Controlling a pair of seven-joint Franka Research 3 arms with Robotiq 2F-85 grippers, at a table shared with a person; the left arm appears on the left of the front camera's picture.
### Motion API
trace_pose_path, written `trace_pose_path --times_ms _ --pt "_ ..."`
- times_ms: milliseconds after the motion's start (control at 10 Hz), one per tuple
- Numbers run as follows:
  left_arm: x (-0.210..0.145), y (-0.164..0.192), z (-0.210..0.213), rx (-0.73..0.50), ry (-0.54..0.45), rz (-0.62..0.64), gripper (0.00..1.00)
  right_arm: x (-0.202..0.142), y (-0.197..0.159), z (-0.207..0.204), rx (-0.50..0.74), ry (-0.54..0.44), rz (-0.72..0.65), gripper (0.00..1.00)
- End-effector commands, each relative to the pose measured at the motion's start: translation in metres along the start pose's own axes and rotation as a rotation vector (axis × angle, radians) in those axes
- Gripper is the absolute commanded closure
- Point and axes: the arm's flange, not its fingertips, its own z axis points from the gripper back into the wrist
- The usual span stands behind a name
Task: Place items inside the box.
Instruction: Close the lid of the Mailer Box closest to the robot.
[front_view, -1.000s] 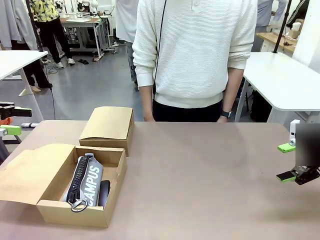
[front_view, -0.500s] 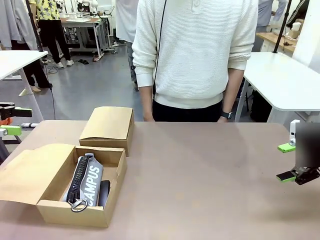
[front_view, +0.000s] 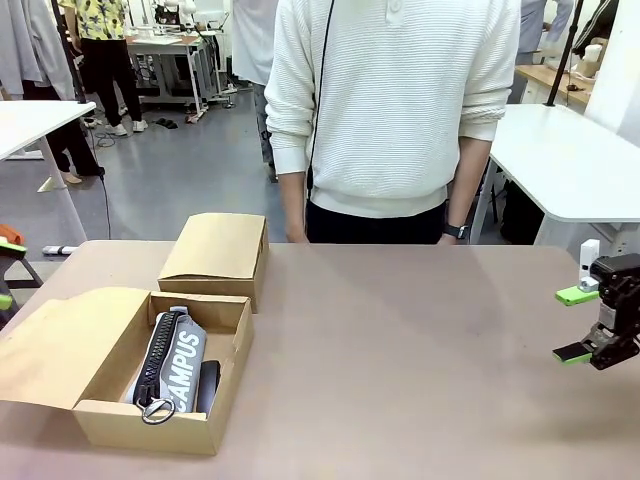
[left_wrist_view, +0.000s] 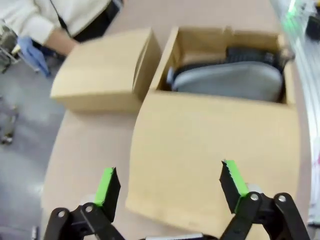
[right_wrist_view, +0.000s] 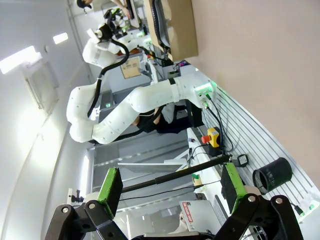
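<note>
The box (front_view: 222, 345) stands open at the table's front left, its wide flap lid (front_view: 65, 345) folded out to the left. Inside lie the grey "CAMPUS" pencil case (front_view: 180, 358) and, beside it, the black stapler (front_view: 208, 385). The slim white pen is hidden. In the left wrist view my left gripper (left_wrist_view: 170, 185) hovers open above the flap lid (left_wrist_view: 210, 150), with the pencil case (left_wrist_view: 225, 80) and the stapler (left_wrist_view: 250, 52) beyond it. My right gripper (front_view: 572, 325) hangs open at the table's far right edge, holding nothing; it is open in its own view too (right_wrist_view: 170, 182).
A smaller closed cardboard box (front_view: 218, 250) sits right behind the open one and touches it. A person in a white sweater (front_view: 390, 110) stands at the far edge, hands down. The table's bare middle (front_view: 420, 350) separates the boxes from my right gripper.
My left gripper has drawn back past the front view's left edge. The right gripper's wrist has not moved. The box and its contents have not moved.
</note>
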Motion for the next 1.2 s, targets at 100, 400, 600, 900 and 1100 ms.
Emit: trace_pose_path --times_ms 100,400,600,900,1100 --pt "-0.053 0.011 -0.001 0.006 0.195 -0.045 0.0 -0.001 0.005 0.0 0.005 0.001 -0.021 0.0" --pt "-0.091 0.028 0.005 0.008 0.254 0.078 0.0 -0.001 0.005 0.0 0.005 0.001 -0.021 0.0" --pt "-0.11 0.03 -0.01 -0.024 0.261 0.126 0.0 -0.001 0.005 0.0 0.005 0.001 -0.021 0.0" --pt "-0.128 0.025 -0.034 -0.048 0.217 0.173 0.0 -0.001 0.005 0.0 0.005 0.001 -0.021 0.0" --pt "-0.129 0.016 -0.056 -0.078 0.169 0.174 0.0 -0.001 0.005 0.0 0.005 0.001 -0.021 0.0"
